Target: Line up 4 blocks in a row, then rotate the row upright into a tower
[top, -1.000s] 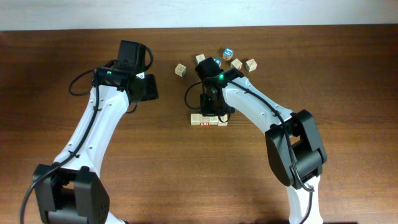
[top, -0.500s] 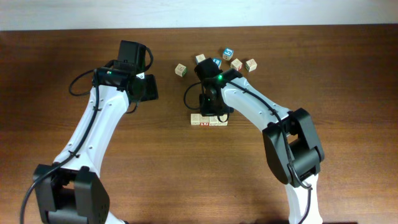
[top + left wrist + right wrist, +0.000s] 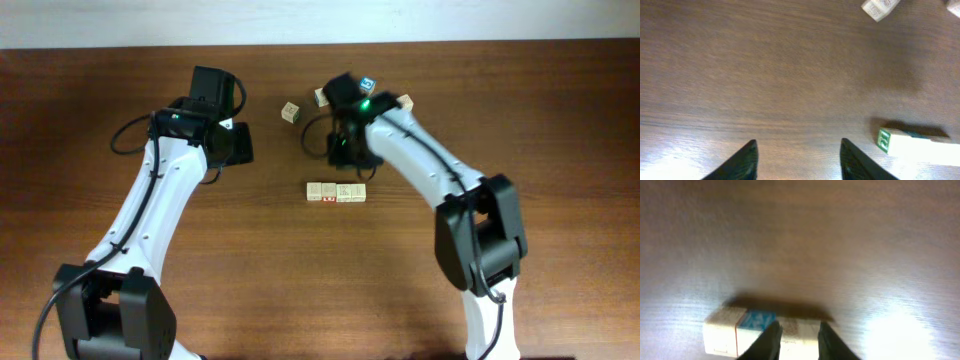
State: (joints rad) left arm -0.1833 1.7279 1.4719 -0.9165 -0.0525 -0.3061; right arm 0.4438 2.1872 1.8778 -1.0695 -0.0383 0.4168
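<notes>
Right gripper has lifted back from the row of four blocks, jaws narrowly apart, empty. Left gripper, left of the row, gapes wide, empty.

Four small pale wooden alphabet cubes lie in one row on the single brown wooden worktop. Behind them, three loose pale wooden cubes and one blue-faced cube can be counted, though an arm hides part of that cluster. There are two white-and-black robot arms.
</notes>
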